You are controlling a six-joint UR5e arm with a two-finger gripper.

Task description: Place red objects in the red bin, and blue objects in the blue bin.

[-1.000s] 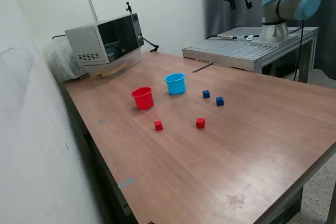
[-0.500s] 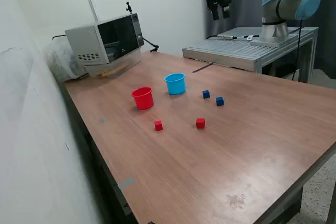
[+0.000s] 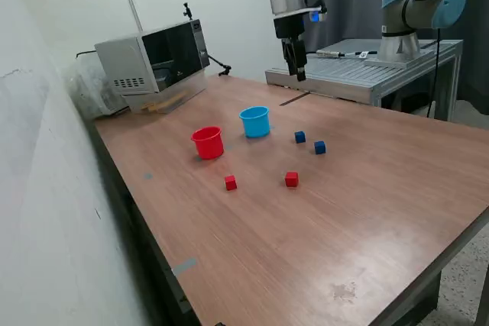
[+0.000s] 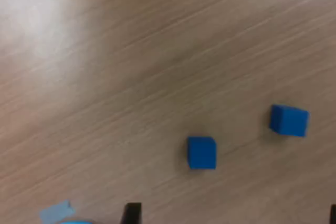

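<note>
Bare bench point(image 3: 367, 211) lying open around the cubes, two blue cubes point(image 3: 300, 137) point(image 3: 319, 146) sitting apart — cups point(image 3: 254, 121) point(image 3: 208, 143) standing nearby

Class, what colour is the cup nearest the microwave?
Red: the cup, clearest in the exterior view.

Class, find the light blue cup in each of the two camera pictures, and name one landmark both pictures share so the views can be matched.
Exterior view: the light blue cup stands upright on the table, to the exterior view's right of the red cup.
Wrist view: only a sliver of the cup's rim shows at the picture's edge.
Shared landmark: the two blue cubes, which show large in the wrist view.
</note>
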